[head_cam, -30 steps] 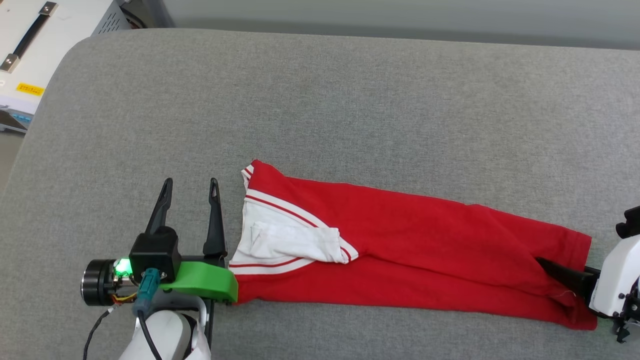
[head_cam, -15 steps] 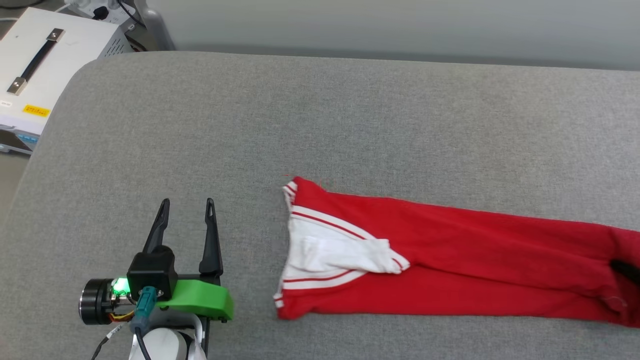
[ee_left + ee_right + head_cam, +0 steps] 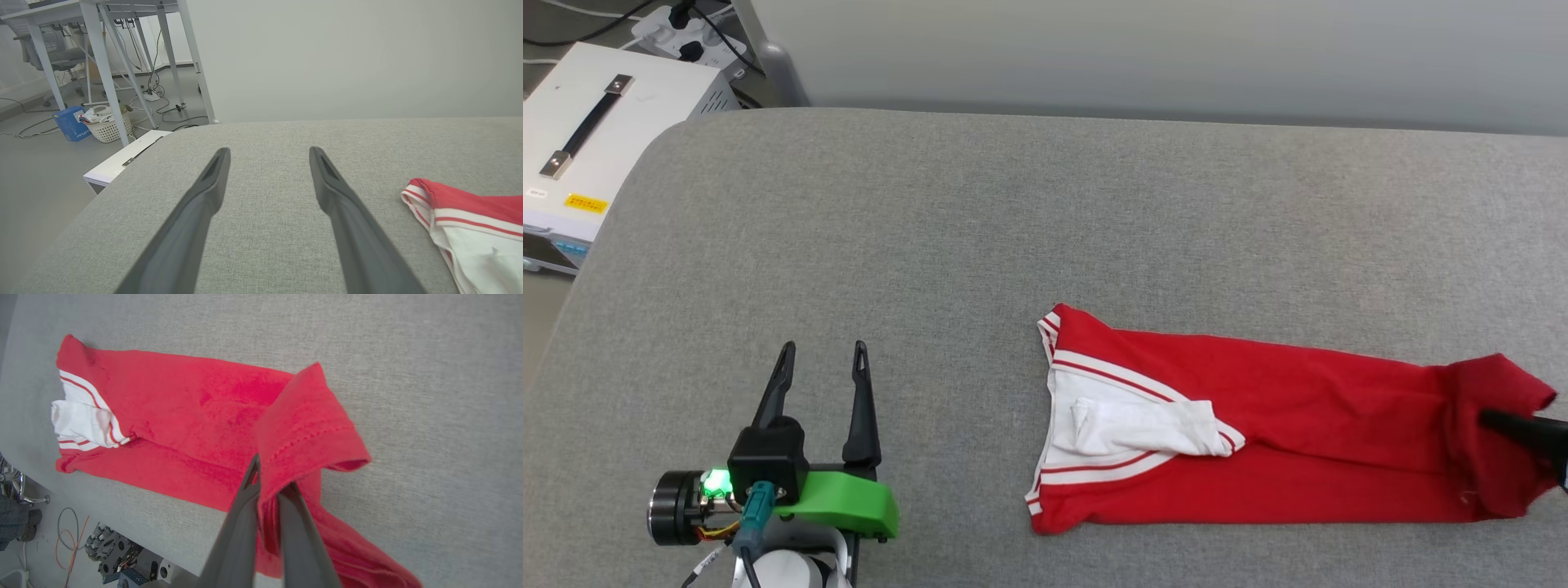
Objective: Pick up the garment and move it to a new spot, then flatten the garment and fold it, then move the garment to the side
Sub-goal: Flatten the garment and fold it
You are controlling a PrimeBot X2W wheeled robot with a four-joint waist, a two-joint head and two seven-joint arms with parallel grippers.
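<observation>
The garment (image 3: 1298,441), a red T-shirt with white sleeves, lies as a long narrow strip on the grey cushion (image 3: 1013,229). Its white sleeve end points left. My right gripper (image 3: 1494,419) is shut on the red hem at the strip's right end and holds that end bunched and raised. In the right wrist view the hem drapes over my right gripper (image 3: 271,477), and the rest of the garment (image 3: 184,416) stretches away flat. My left gripper (image 3: 823,349) stands open and holds nothing, well left of the sleeve end. In the left wrist view my left gripper (image 3: 269,151) hovers over bare cushion, with the garment (image 3: 461,204) at the right.
A white case with a black handle (image 3: 596,139) stands off the cushion's far left corner, with a power strip (image 3: 678,33) behind it. A pale wall runs along the far edge. Table legs (image 3: 102,61), a basket (image 3: 104,126) and cables stand on the floor to the left.
My right gripper has shut on the hem and lifted it. The garment has slid right, away from the left gripper, which it was near before. The head camera has tilted, showing more of the wall.
</observation>
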